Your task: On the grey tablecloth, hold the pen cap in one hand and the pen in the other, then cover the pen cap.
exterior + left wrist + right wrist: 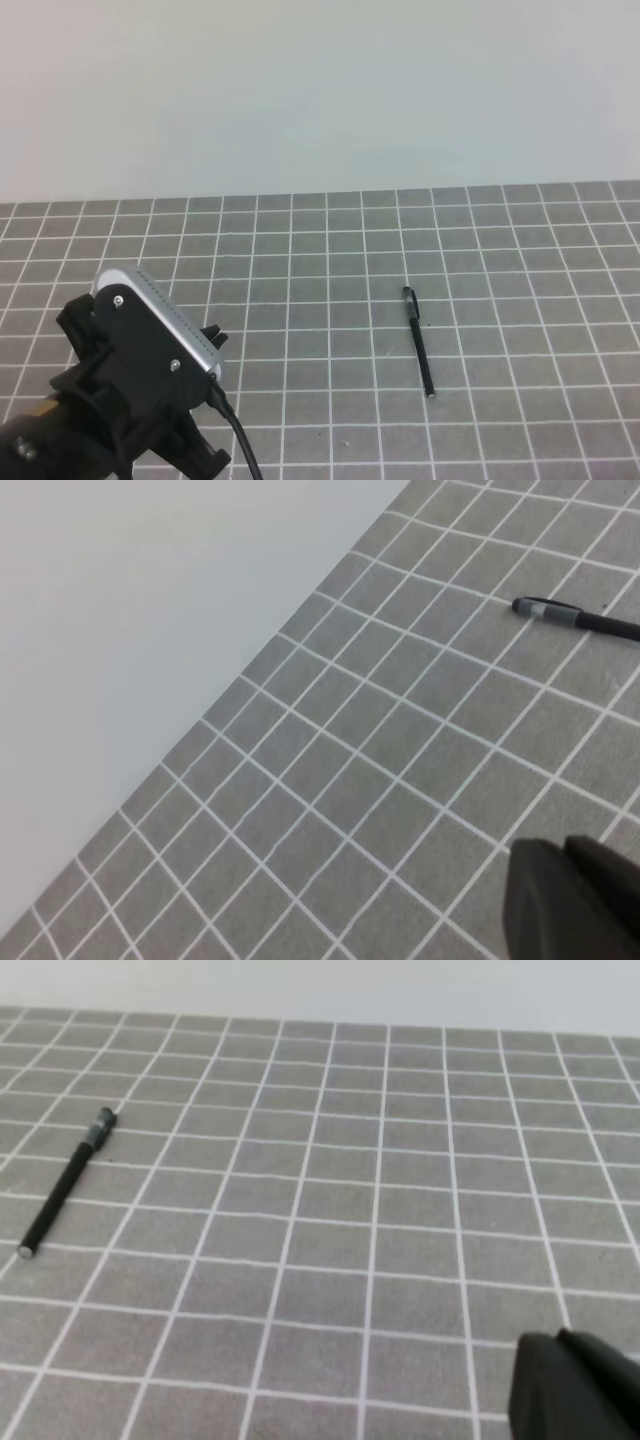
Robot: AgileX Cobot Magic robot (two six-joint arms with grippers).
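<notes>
Grey tablecloth [330, 300] — white grid, pale wall [320, 90]

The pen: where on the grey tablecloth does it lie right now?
In the exterior high view the pen lies flat, right of centre on the grey tablecloth, untouched.

Matt woven grey tablecloth [330, 270]; glossy plastic pen [419, 343].

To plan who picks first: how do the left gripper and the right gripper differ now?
The left gripper has the pen at the upper right of its view; the right gripper has it at the upper left. The high view shows the left arm but nothing of the right gripper. Both are shut, empty and away from the pen.
</notes>
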